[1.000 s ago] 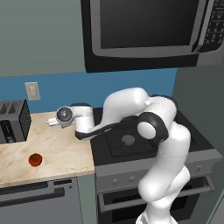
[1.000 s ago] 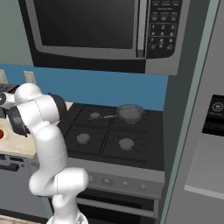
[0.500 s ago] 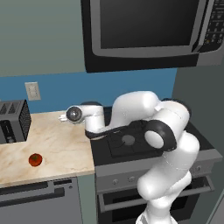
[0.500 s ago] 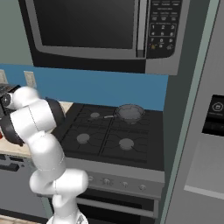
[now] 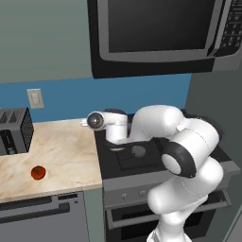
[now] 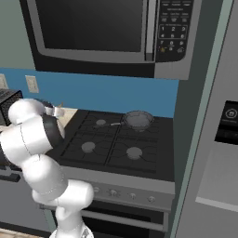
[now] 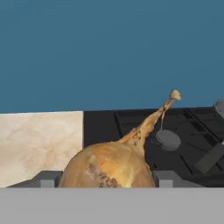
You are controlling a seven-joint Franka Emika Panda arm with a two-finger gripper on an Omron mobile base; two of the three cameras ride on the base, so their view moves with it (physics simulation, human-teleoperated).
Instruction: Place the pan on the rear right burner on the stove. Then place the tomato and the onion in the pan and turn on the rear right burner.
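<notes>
Claw (image 7: 100,186) grips the pale yellow-tan onion (image 7: 109,168) between its two grey fingertips (image 7: 47,179), pointed tip slanting up and ahead. Black four-burner stove (image 7: 183,131) ahead and right of the claw; marble worktop (image 7: 39,140) ahead left. Small dark grey frying pan (image 6: 138,120) sits on the rear right burner. Glossy red tomato (image 5: 38,172) lies on the worktop, well apart.
</notes>
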